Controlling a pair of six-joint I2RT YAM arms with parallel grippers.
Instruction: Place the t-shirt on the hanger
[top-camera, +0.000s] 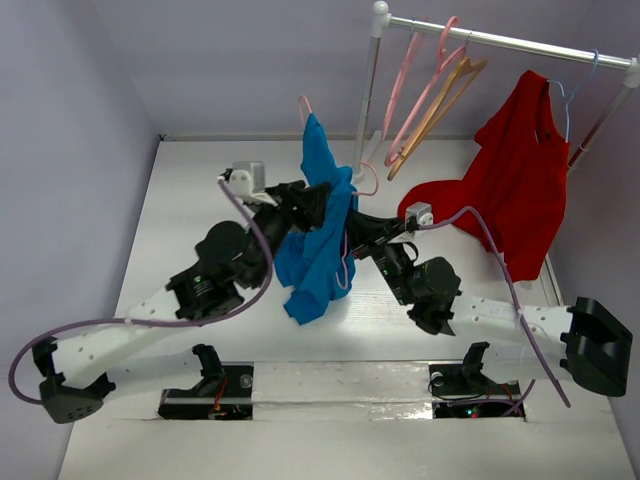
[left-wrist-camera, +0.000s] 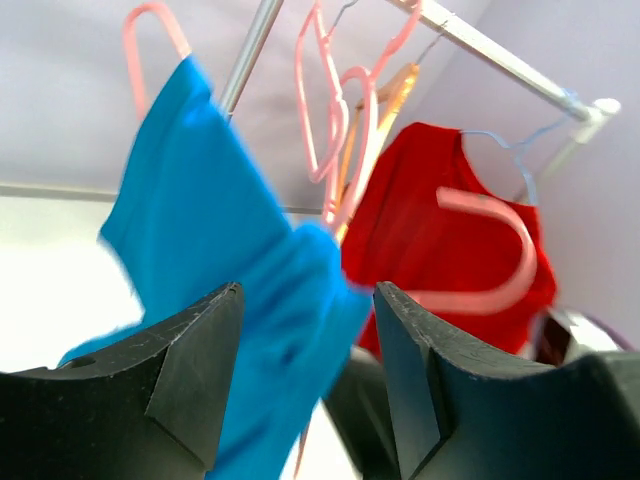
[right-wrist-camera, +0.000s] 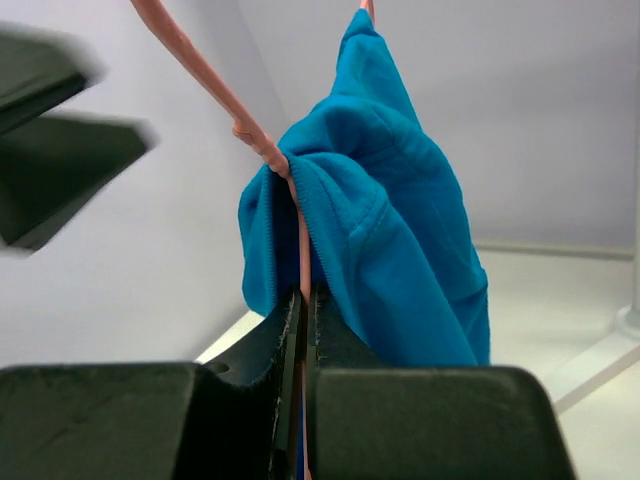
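Right wrist view: the t-shirt (right-wrist-camera: 400, 240) is bright blue, plain, soft cloth, bunched into thick folds. It is draped over the hanger (right-wrist-camera: 250, 135), a thin pale pink wire. One hemmed edge of the cloth wraps around the wire just above the right gripper (right-wrist-camera: 305, 300). The right gripper's jaws are pressed together on the wire, with no gap visible between them, and blue cloth lies just beside the right finger.

Top external view: the t-shirt hangs in the air above the middle of the counter (top-camera: 190, 190), between the two wrists. Its upper end rises to a point below one looped end of the hanger, and its lower end trails down toward the near edge. The hanger is off the rail (top-camera: 500, 40), which carries two more pink hangers (top-camera: 405, 90), a tan wooden hanger (top-camera: 440, 100) and a red garment (top-camera: 520, 190) on a pale blue hanger (top-camera: 560, 100).

Arm pose: the left arm reaches diagonally from its base at the near left toward the centre. The right arm reaches from the near right, and its wrist is on the t-shirt's right side.

Left wrist view: the left gripper (left-wrist-camera: 308, 295) has its jaws wide apart. Blue cloth fills the gap between the fingers (left-wrist-camera: 190, 370). Whether either finger touches the cloth cannot be told.
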